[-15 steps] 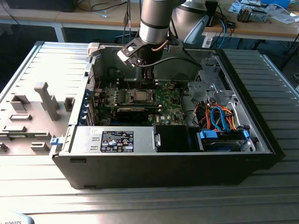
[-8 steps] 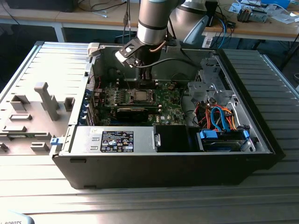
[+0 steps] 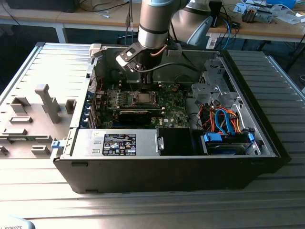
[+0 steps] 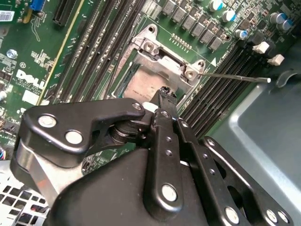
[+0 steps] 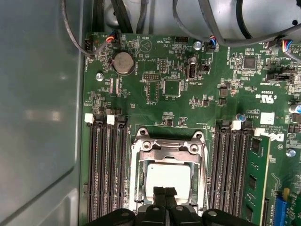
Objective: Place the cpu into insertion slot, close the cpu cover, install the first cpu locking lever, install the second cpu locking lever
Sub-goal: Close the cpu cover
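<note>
Black fingers [image 5: 160,197], clenched together on nothing, point down at the cpu [image 5: 168,175] seated under the closed cpu cover [image 5: 137,176].

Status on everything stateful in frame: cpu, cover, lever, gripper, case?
cpu: seated in the insertion slot, metal top up.
cpu cover: down, framing the cpu.
locking lever: thin rod jutting out past the slot, apparently unlatched.
gripper: shut, tips over the cpu's edge.
computer case: open, side panel off.
</note>
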{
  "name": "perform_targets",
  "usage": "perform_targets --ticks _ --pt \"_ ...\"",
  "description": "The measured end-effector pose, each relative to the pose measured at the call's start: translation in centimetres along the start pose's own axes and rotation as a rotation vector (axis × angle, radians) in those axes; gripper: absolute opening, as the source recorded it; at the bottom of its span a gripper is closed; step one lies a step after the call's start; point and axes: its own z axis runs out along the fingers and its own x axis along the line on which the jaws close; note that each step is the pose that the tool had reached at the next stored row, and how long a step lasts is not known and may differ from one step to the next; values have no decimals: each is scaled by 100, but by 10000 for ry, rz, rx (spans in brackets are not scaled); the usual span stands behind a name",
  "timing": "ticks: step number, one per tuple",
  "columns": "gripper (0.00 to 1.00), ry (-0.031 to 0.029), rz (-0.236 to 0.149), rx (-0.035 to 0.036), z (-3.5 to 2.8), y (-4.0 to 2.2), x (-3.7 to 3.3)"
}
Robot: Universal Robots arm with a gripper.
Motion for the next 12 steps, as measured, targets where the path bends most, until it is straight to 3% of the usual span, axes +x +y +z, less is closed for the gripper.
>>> perform_targets --ticks 12 --pt "11 -3 -29 0 82 -69 -11"
